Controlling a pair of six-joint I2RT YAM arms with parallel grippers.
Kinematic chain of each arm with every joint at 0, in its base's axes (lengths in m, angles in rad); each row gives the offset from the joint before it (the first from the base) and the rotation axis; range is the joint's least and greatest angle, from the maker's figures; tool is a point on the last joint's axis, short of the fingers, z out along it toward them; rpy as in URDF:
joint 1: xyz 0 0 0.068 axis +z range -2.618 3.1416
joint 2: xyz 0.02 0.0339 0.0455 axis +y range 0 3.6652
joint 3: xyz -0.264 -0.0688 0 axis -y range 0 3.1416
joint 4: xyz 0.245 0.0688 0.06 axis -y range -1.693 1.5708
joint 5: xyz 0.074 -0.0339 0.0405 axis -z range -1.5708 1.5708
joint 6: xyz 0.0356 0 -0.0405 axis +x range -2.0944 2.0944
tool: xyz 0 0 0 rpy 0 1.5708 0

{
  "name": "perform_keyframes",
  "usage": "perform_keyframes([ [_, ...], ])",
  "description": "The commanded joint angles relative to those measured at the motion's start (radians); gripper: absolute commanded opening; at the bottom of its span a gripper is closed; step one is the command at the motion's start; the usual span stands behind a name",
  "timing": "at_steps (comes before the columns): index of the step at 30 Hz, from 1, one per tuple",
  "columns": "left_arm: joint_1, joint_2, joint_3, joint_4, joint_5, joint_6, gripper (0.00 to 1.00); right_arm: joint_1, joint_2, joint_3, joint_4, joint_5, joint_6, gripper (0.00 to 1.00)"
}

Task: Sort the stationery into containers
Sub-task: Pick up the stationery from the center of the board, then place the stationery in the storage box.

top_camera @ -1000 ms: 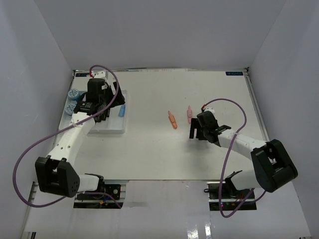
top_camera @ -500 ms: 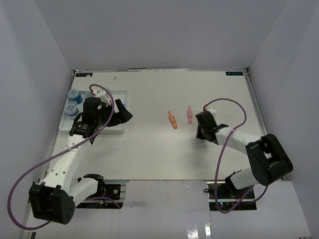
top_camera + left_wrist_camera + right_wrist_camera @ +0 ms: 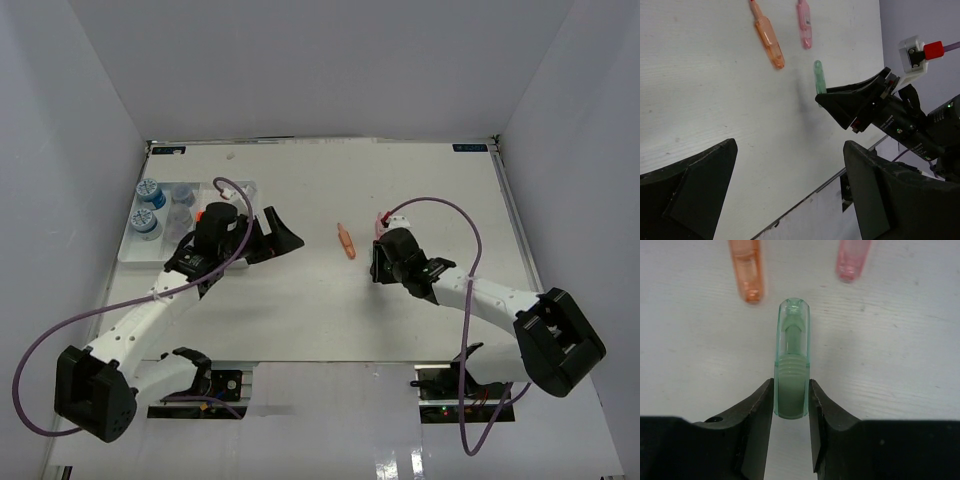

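A small green marker [image 3: 792,355] is being pinched at its pale tail end by the right gripper [image 3: 791,396]. Its clear cap is pointing away from the wrist, toward an orange marker [image 3: 746,270] and a pink marker [image 3: 852,260] lying just beyond it on the white counter [image 3: 900,355]. In the left wrist's view a faint shadow is falling beside the green marker, suggesting it is hanging just clear of the surface.

The left gripper [image 3: 785,192] is hovering over mid-counter, fingers spread wide with nothing between them. The white tray [image 3: 133,256], already carrying blue-lidded jars [image 3: 148,190] and clear grey jars [image 3: 183,196], is sitting well apart on the left side.

The step in hand appears to be bringing the green marker to the open left gripper for a handover. Doing it well is calling for a firm squeeze, since only the marker's tail is gripped. It is also calling for enough height to pass over the two loose markers, and for a path to the left gripper [image 3: 150,300], which is lying between marker and tray.
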Motion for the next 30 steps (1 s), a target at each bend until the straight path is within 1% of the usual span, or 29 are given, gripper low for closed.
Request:
perform_keyframes([
  [1, -0.089, 0.034, 0.031, 0.095, -0.091, -0.094, 0.98, 0.053, -0.051, 0.035, 0.120, -0.082, 0.009, 0.26],
  [5, -0.163, 0.132, 0.082, 0.129, -0.162, -0.143, 0.98, 0.110, -0.079, 0.045, 0.196, -0.127, 0.020, 0.27],
  [9, -0.243, 0.223, 0.149, 0.136, -0.226, -0.159, 0.98, 0.138, -0.082, 0.052, 0.251, -0.150, 0.029, 0.28],
  [14, -0.284, 0.326, 0.209, 0.147, -0.254, -0.180, 0.98, 0.146, -0.088, 0.043, 0.324, -0.199, 0.041, 0.29],
  [18, -0.307, 0.381, 0.234, 0.152, -0.260, -0.191, 0.97, 0.146, -0.093, 0.049, 0.332, -0.208, 0.043, 0.30],
  [21, -0.319, 0.421, 0.247, 0.152, -0.250, -0.197, 0.91, 0.146, -0.100, 0.045, 0.351, -0.212, 0.043, 0.31],
  [22, -0.321, 0.436, 0.249, 0.153, -0.248, -0.199, 0.87, 0.146, -0.102, 0.042, 0.357, -0.213, 0.046, 0.31],
  [24, -0.327, 0.447, 0.252, 0.155, -0.244, -0.200, 0.81, 0.147, -0.105, 0.035, 0.372, -0.216, 0.049, 0.32],
  [25, -0.329, 0.458, 0.254, 0.159, -0.242, -0.202, 0.75, 0.146, -0.105, 0.032, 0.377, -0.216, 0.050, 0.32],
  [28, -0.333, 0.467, 0.258, 0.164, -0.233, -0.200, 0.65, 0.146, -0.103, 0.025, 0.394, -0.219, 0.055, 0.33],
  [29, -0.333, 0.470, 0.258, 0.165, -0.231, -0.199, 0.58, 0.146, -0.102, 0.022, 0.397, -0.221, 0.057, 0.34],
  [30, -0.335, 0.472, 0.258, 0.170, -0.230, -0.197, 0.56, 0.146, -0.100, 0.020, 0.400, -0.225, 0.058, 0.35],
])
